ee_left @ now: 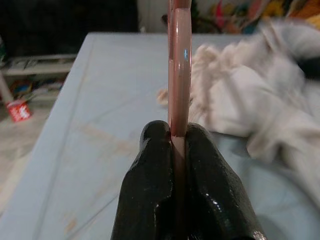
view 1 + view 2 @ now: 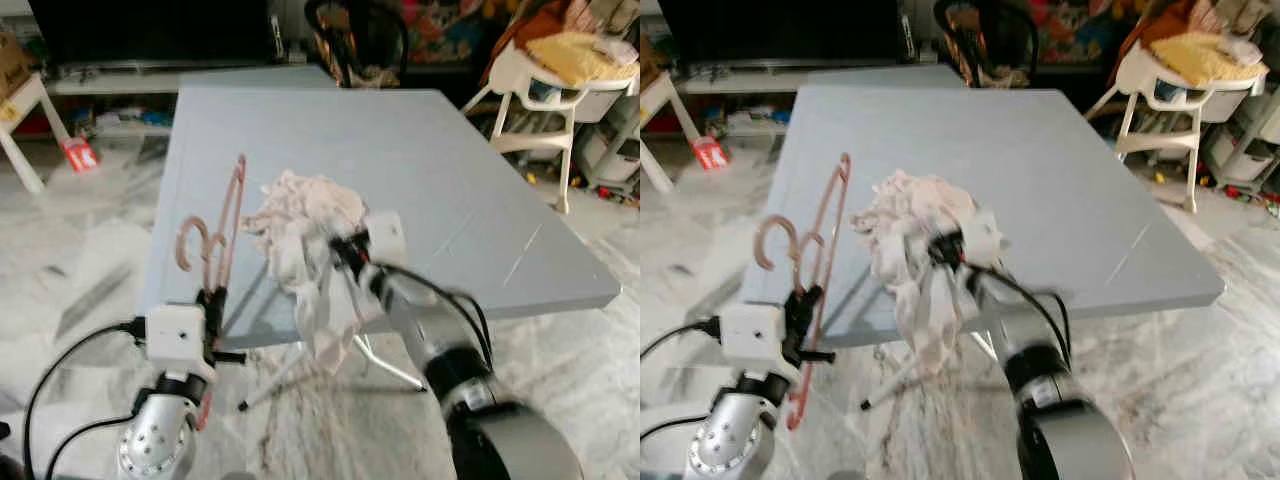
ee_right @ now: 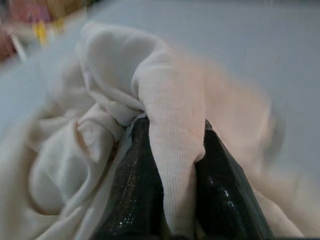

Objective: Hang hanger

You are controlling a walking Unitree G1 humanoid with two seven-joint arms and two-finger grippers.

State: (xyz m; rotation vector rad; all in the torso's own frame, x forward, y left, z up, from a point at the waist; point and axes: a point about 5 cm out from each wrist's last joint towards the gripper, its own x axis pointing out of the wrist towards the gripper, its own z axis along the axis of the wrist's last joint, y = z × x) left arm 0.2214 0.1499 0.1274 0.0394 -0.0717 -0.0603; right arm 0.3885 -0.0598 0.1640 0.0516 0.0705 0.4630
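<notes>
While both arms work at the near edge of the grey table [image 2: 450, 180]:
Left gripper [image 1: 179, 137]: closed on the pink hanger [image 2: 228, 225], fingers pinching its thin bar edge-on, just off the table's near left corner.
Pink hanger: held upright above that near left corner, hook [image 2: 193, 243] curling toward the robot's left, one long arm rising over the table top, the lower end reaching down past the gripper below the table edge.
Right gripper [image 3: 170, 150]: clamped on a fold of the white garment [image 2: 300, 215], a ridge of ribbed fabric squeezed between the two black fingers, at the table's near edge beside the hanger.
White garment: crumpled heap on the near part of the table, right of the hanger and close to it; a tail of cloth [image 2: 325, 330] hanging off the table edge under the right gripper.
Hanger handling, judged: light, stiff and thin, probably smooth plastic; likely to pivot or slip in a two-finger pinch if pushed sideways; best held on the straight bar near the neck, as now, leaving the arm ends free.
Garment handling, judged: soft, limp, light, not fragile; bunches and drapes rather than holding shape; best taken at a collar or shoulder seam, though neither can be told apart in the heap.
Risk, judged: loose folds snagging on the hook, or the hanging tail dragging the heap off the table.
</notes>
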